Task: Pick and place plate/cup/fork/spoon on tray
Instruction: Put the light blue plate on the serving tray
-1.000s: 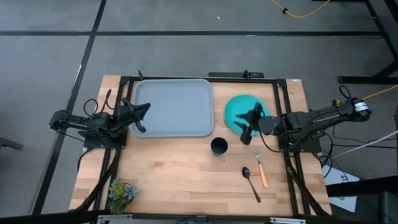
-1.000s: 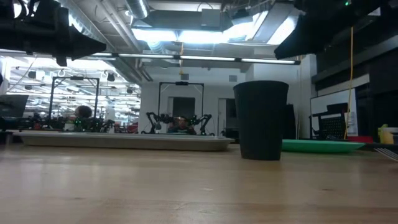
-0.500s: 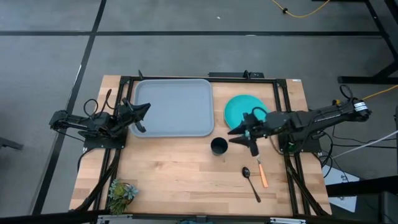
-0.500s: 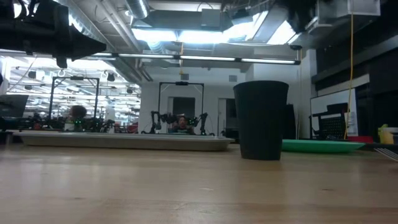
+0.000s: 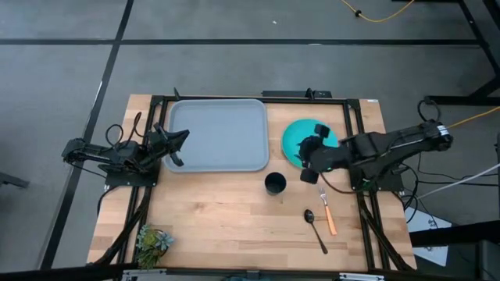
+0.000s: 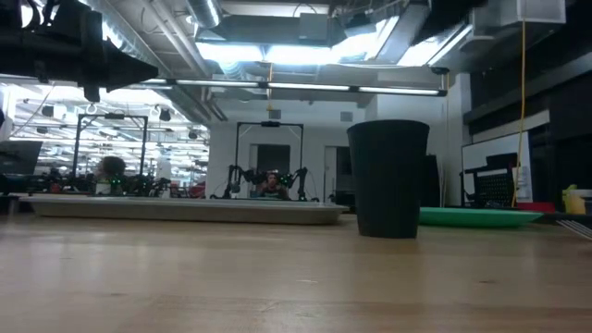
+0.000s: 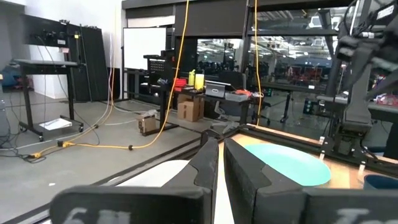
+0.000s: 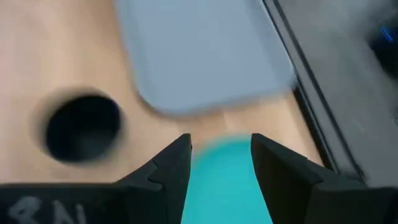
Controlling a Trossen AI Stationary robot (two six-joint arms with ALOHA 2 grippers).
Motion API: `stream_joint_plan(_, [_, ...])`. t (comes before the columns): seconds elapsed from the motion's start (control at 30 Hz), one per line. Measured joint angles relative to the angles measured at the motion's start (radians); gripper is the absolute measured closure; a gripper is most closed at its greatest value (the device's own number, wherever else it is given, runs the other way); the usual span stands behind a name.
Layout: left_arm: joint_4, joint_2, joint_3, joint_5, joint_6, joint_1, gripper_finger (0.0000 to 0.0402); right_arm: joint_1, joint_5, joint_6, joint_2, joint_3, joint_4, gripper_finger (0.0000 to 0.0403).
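Observation:
The teal plate (image 5: 299, 134) lies on the table right of the grey-blue tray (image 5: 219, 134). The dark cup (image 5: 275, 184) stands upright near the tray's near right corner. The orange-handled fork (image 5: 327, 212) and the dark spoon (image 5: 315, 228) lie near the table's near right part. My right gripper (image 5: 308, 160) is open above the plate's near left edge. In the right wrist view (image 8: 221, 155) its fingers stand over the plate (image 8: 224, 183), with the cup (image 8: 84, 127) and the tray (image 8: 199, 56) beyond. My left gripper (image 5: 176, 147) is shut and empty at the tray's left edge.
A small green plant (image 5: 153, 240) stands at the table's near left corner. Dark frame rails (image 5: 355, 133) run along the table's left, right and far sides. Bare wood lies between the cup and the plant.
My right gripper has stayed above the plate's near left part. It has shifted a little toward the cup and back, and has turned about its wrist. The plate, cup, fork and spoon have not moved.

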Motion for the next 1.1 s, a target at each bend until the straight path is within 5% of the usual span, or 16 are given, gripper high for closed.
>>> stream_joint_plan(0.23, [-0.001,0.0,0.0,0.0,0.001,0.0,0.0382,-0.038,-0.084,0.226,0.115,-0.026,-0.254,0.0231])
stream_joint_plan(0.43, [-0.001,0.0,0.0,-0.001,0.046,0.0,0.0382,-0.009,-0.157,0.205,0.149,-0.16,-0.008,0.0231])
stream_joint_plan(1.1, [-0.001,0.0,0.0,-0.003,0.055,0.0,0.0382,0.024,-0.082,0.267,0.155,-0.55,0.263,0.0231])
